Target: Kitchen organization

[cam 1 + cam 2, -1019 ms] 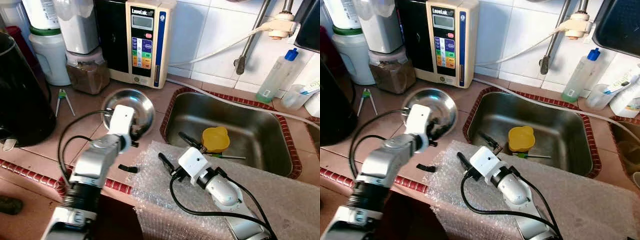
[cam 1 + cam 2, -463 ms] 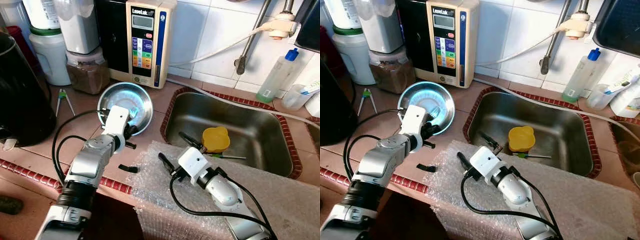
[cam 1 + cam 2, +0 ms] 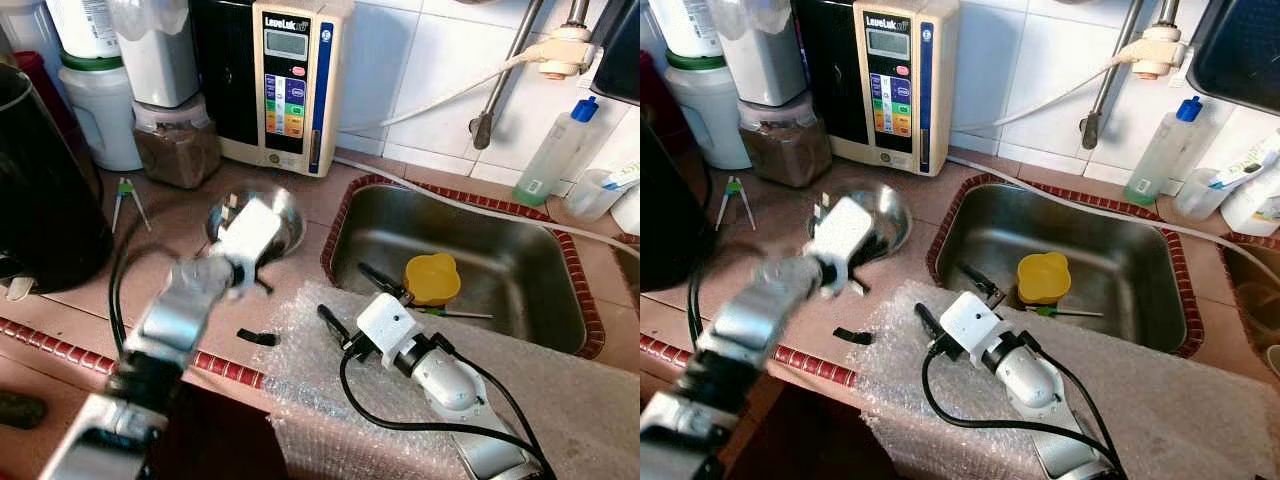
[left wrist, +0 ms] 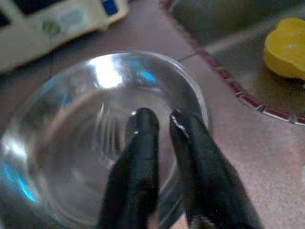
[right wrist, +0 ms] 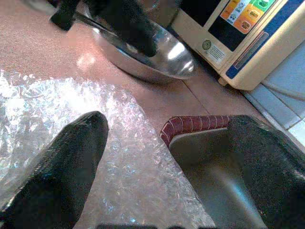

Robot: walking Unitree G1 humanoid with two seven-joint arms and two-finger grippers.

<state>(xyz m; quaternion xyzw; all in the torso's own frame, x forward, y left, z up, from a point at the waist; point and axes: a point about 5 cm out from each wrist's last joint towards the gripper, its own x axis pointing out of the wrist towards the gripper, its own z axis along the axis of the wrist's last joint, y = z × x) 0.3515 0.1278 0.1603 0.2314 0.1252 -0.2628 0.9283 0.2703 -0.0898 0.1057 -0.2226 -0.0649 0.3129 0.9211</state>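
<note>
A shiny steel bowl (image 3: 287,210) sits on the brown tiled counter left of the sink. My left gripper (image 4: 161,120) is over the bowl, fingers nearly together; that arm (image 3: 190,300) is blurred. My right gripper (image 3: 352,300) rests open on the bubble wrap (image 3: 560,390) at the sink's front edge, holding nothing. A yellow cup (image 3: 431,277) lies in the steel sink (image 3: 520,300).
A water ioniser (image 3: 285,85), jars (image 3: 175,140) and a large black appliance (image 3: 40,200) line the back and left. A small black piece (image 3: 257,338) lies near the counter's front edge. A clear bottle (image 3: 555,150) stands behind the sink.
A second ago the bowl was tipped up, and still was half a second ago. Now the left arm is blurred, its gripper turned a little. The right arm has not moved.
</note>
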